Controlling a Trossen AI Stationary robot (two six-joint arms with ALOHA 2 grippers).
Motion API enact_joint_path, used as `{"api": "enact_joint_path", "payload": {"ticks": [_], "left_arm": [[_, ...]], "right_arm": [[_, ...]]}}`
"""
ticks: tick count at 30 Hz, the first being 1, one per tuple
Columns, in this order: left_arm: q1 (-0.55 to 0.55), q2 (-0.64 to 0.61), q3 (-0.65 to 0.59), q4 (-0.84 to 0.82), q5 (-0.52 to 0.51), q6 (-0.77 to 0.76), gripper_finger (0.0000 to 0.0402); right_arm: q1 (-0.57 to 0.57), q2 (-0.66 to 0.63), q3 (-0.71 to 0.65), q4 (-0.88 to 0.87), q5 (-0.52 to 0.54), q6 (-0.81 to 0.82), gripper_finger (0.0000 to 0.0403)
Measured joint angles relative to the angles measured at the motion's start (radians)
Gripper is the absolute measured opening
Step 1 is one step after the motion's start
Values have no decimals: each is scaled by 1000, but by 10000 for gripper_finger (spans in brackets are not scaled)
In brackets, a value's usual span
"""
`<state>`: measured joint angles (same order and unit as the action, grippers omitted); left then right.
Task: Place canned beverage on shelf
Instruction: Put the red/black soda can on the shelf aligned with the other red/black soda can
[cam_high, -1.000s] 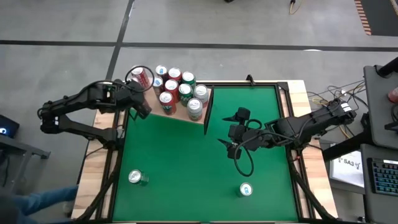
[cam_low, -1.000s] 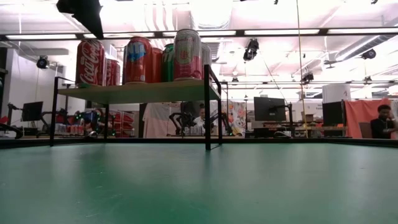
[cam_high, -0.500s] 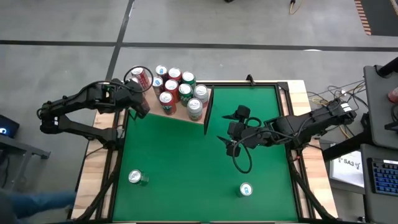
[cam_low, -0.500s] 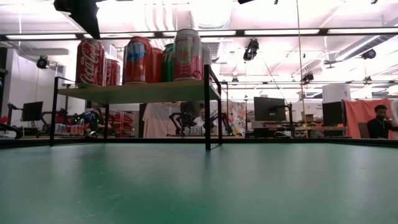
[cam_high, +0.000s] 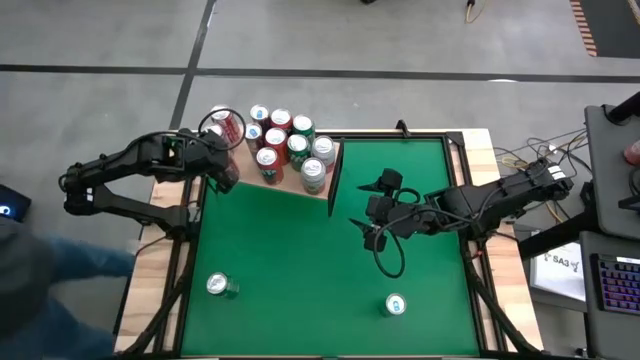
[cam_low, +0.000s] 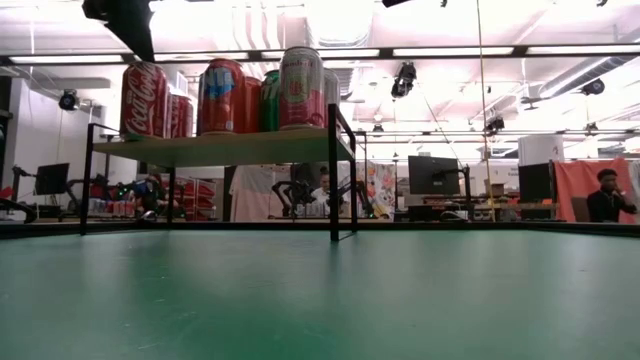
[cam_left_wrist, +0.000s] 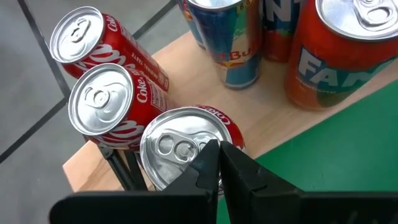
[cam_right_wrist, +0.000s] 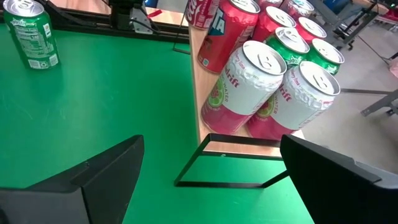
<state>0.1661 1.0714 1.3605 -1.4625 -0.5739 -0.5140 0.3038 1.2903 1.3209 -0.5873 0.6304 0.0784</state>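
can (cam_high: 221, 286) lower left of high view: rigid, thin-walled, smooth, likely slippery; grasp mid-body | left gripper (cam_left_wrist: 219, 163) clenched, empty, above shelf (cam_high: 290, 186) | right gripper (cam_high: 372, 232) released, centre

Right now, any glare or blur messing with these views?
Low view: ceiling lights blow out above the shelf, cans backlit. High view: a blurred person at the left edge. Left wrist view: near can top shines, labels legible. Right wrist view: evenly lit.
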Motion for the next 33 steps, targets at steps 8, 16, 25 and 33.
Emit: {"api": "enact_joint_path", "payload": {"ticks": [8,16,25,33], "left_arm": [[0,-2,13,-13,15,40,0],[0,-3,50,-46,22,86,0],[-17,7,66,186,70,24,0],[-17,91,64,129,30,-74,0]], "right_arm": [[1,0,0,0,0,0,368],[1,0,0,0,-1,7,368],[1,0,0,0,-1,7,368],[1,0,-5,-5,-1,2,368]]}}
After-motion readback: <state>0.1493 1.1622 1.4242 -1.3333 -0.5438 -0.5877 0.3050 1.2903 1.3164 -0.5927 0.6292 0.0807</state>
